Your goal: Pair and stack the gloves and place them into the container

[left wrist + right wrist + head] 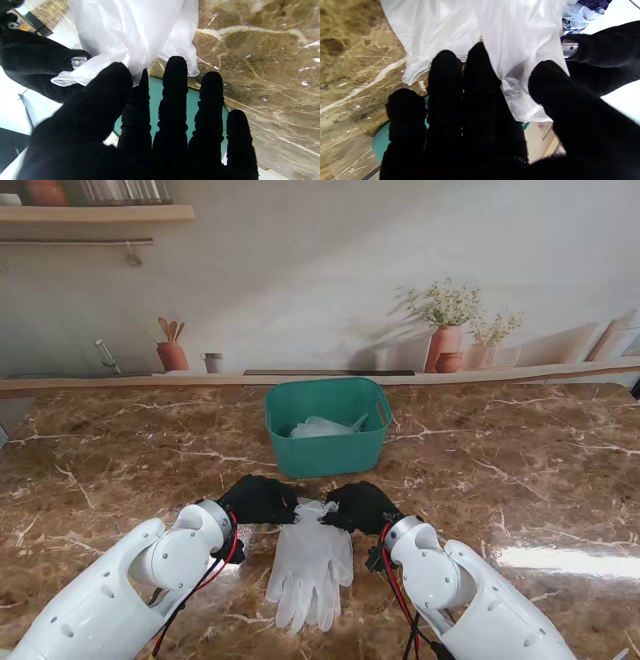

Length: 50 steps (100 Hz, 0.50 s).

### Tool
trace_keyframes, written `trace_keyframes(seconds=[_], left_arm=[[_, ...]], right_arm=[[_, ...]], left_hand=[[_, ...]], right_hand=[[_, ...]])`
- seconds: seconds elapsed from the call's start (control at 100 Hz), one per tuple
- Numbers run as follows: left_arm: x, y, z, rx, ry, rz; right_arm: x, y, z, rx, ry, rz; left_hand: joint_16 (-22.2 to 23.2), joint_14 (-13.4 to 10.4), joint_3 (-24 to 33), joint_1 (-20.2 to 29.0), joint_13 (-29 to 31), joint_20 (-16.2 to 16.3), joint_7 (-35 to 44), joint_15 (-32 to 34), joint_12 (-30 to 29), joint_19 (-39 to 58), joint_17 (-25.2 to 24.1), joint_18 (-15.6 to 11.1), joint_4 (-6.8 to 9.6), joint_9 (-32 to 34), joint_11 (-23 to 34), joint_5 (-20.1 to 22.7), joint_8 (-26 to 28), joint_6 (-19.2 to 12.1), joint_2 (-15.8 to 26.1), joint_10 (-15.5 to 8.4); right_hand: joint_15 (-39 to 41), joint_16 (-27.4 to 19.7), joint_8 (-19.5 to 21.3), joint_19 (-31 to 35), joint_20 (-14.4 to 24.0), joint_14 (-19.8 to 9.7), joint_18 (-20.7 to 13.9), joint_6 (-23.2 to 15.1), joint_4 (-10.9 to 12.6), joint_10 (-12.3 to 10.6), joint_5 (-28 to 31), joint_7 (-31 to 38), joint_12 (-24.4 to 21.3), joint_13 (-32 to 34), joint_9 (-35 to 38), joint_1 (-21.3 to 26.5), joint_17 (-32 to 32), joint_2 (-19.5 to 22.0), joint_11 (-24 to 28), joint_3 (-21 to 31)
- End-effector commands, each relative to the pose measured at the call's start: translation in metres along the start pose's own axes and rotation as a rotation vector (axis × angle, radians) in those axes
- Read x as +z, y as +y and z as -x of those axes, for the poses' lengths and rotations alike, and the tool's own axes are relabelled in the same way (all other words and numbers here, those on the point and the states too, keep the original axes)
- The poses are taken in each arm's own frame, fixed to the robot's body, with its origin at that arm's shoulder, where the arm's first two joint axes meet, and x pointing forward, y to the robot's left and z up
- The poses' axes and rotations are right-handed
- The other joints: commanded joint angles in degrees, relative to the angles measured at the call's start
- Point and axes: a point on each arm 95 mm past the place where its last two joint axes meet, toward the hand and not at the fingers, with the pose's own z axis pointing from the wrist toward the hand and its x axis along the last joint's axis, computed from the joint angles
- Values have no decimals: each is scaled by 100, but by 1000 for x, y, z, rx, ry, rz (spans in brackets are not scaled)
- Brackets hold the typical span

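White translucent gloves (310, 565) lie stacked on the marble table (120, 450), cuffs toward the bin, fingers pointing toward me. My left hand (258, 499) in its black glove is part open at the cuff's left corner; the white glove (130, 37) shows by its thumb and forefinger. My right hand (360, 507) pinches the right corner of the cuff, with the white glove (510, 50) caught under its thumb. The teal container (327, 425) stands just beyond both hands and holds other pale gloves (322, 426).
The table's far edge meets a wall with a printed shelf of pots and plants (445, 330). Bare marble lies to the left and right of the container. A bright glare patch (570, 560) sits at the right.
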Motion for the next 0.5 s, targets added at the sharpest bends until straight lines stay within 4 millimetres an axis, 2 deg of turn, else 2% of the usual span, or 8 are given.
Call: trace_keyframes(seconds=[0.0,0.49], left_arm=[[4,3,0,5,-8,15],[25,18,9,4,-87,14]], right_arm=[[3,-5,4,0,-23,-22],[24,-4,16,-93,-83,24]], left_hand=[[71,105,329,-131,59,71,260,228,88,171,-56,68,150,65,173,218,28,-226,-43,-12],[89,102,164,-61,73,101,231,305,71,300,-11,55,38,39,165,211,-144,-179,14,11]], right_hand=[[168,110,-89,334,-119,-112,-77,-33,23,-68,116,38,118,139,311,-134,28,-104,163,207],[258,132,80,322,-151,-160,-72,-157,-45,-111,37,241,201,95,289,-76,-16,-125,289,250]])
